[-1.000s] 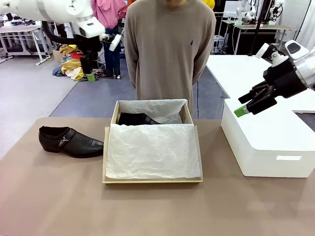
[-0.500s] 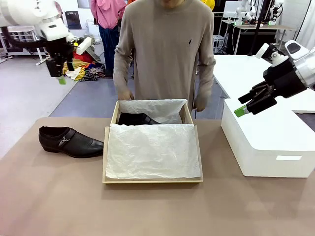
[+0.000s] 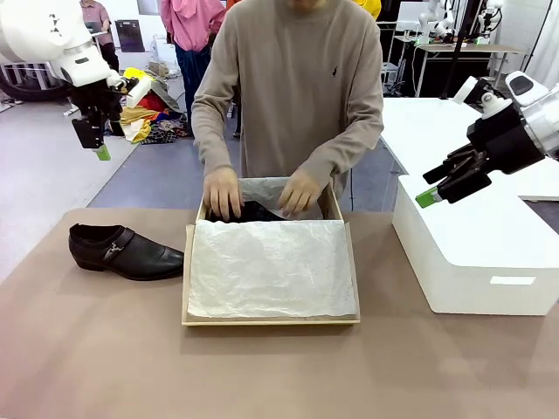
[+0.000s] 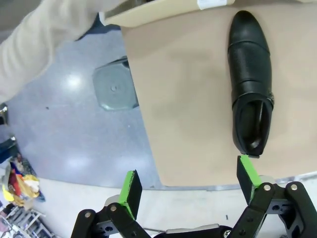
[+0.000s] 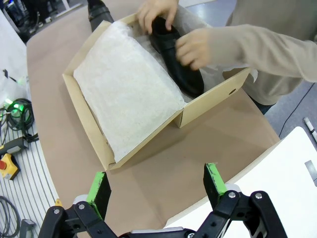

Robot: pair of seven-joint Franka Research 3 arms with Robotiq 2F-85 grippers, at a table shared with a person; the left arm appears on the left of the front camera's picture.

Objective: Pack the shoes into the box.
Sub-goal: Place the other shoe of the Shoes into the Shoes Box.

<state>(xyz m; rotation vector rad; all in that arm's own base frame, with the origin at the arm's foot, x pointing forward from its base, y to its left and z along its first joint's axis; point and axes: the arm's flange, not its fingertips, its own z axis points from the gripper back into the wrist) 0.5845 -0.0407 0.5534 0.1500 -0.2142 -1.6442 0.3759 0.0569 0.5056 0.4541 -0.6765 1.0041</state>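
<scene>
One glossy black shoe [image 3: 127, 251] lies on its sole on the tan table, left of the box [image 3: 271, 322]; the left wrist view has this shoe [image 4: 251, 84] below and ahead. The other shoe [image 3: 249, 212] lies in the back of the tissue-lined box [image 5: 210, 101], and both of the person's hands [image 3: 223, 192] rest on that shoe [image 5: 181, 64]. My left gripper [image 3: 98, 150] hangs open high above the table's far-left corner, fingers [image 4: 130, 186] wide apart and empty. My right gripper [image 3: 431, 186] hovers open and empty over the white box.
A large white block-shaped box [image 3: 476, 253] stands at the table's right side. White tissue paper [image 3: 271, 266] covers the front of the shoebox. The person stands at the far edge, leaning over the box. The table's left edge [image 4: 148, 144] lies just beyond the loose shoe.
My left arm has swung left and dropped a little. The person has brought both hands forward onto the shoe in the box. The right arm has not moved.
</scene>
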